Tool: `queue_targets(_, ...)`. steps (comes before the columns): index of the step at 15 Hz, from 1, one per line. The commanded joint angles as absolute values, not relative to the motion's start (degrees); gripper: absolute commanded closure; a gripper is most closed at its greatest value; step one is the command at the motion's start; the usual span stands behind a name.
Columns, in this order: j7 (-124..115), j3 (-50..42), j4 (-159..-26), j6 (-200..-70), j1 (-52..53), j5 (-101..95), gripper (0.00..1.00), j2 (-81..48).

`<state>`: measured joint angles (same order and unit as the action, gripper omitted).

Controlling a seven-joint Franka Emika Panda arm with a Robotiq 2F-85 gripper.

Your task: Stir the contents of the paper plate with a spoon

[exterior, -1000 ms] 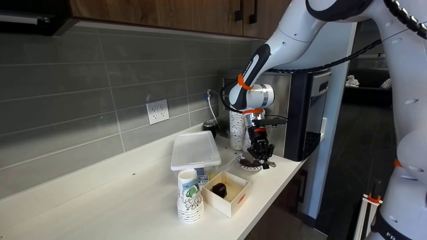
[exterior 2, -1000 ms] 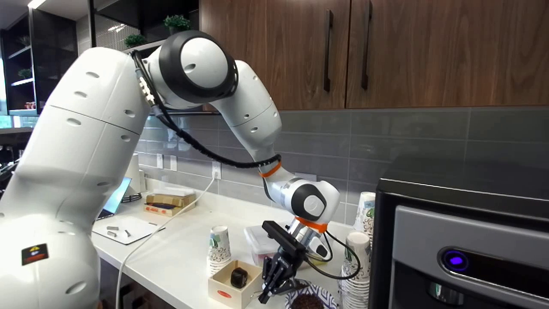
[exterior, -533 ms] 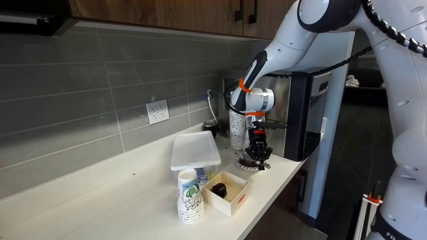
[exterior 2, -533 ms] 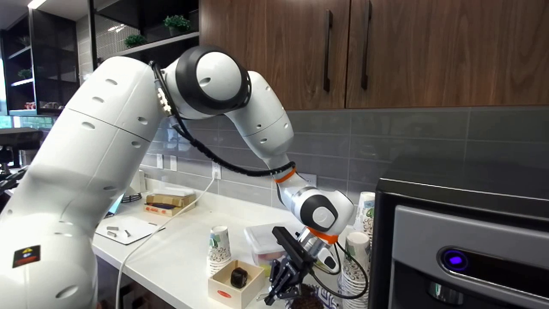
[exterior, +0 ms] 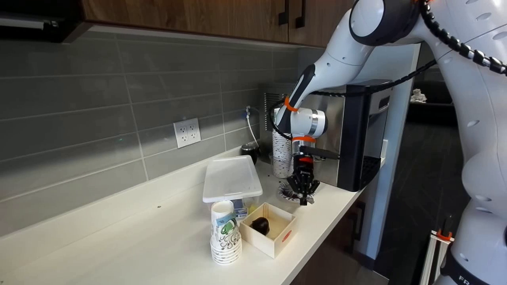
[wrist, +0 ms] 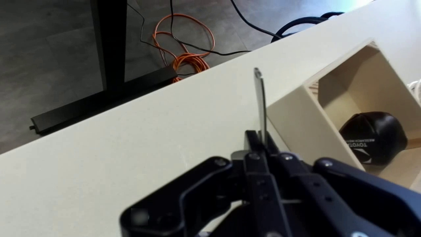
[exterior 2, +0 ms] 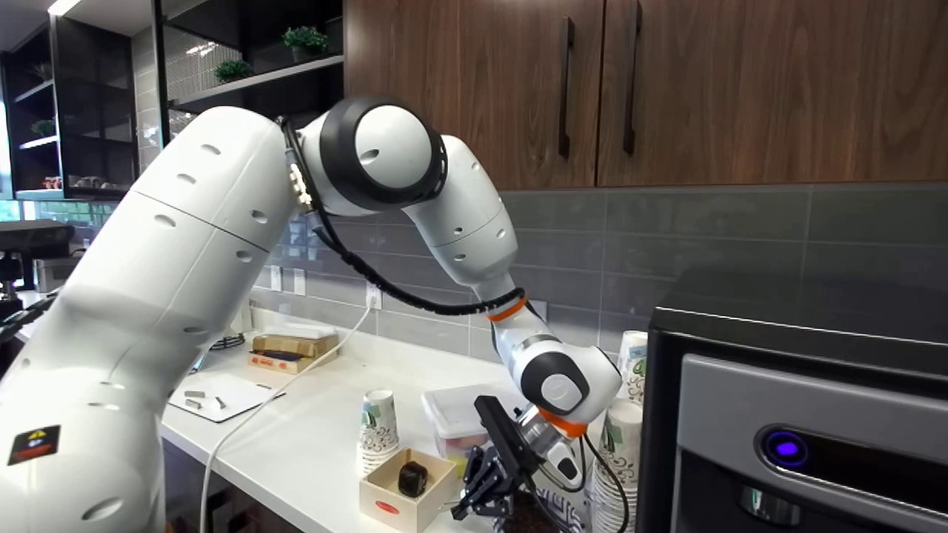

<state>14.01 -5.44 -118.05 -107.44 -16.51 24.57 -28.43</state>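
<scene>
The paper plate (exterior: pixel 283 190) is a small round patterned white dish on the counter. It also shows in an exterior view (exterior 2: pixel 564 509), partly behind my gripper, with dark brown crumbly contents. My gripper (exterior: pixel 304 201) is shut on the spoon and stands tilted over the plate's near side; it also shows in an exterior view (exterior 2: pixel 463 509). In the wrist view, the fingertips (wrist: pixel 258 136) pinch the thin metal handle of the spoon (wrist: pixel 261 102), whose end points away from the jaws. The spoon's bowl is hidden in the wrist view. I cannot tell whether it touches the contents.
A wooden box (exterior: pixel 257 241) with a black ball (wrist: pixel 375 136) stands close to the gripper. A lidded plastic bin (exterior: pixel 231 178) and a paper cup stack (exterior: pixel 225 241) stand nearby. Taller cup stacks (exterior: pixel 281 156) and a steel machine (exterior: pixel 352 130) stand behind the plate.
My gripper has moved slightly left and down in an exterior view, still shut on the spoon. The upper arm has lowered. The plate, box and cups appear unmoved.
</scene>
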Motion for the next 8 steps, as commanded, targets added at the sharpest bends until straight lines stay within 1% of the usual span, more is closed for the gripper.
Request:
queue_targets(1,15.1,-4.9,-116.5,-104.4,-18.2,28.2,0.99,-29.7)
queue_targets(8,12.7,-5.8,-117.0,-100.6,-17.6,27.7,0.99,-29.4)
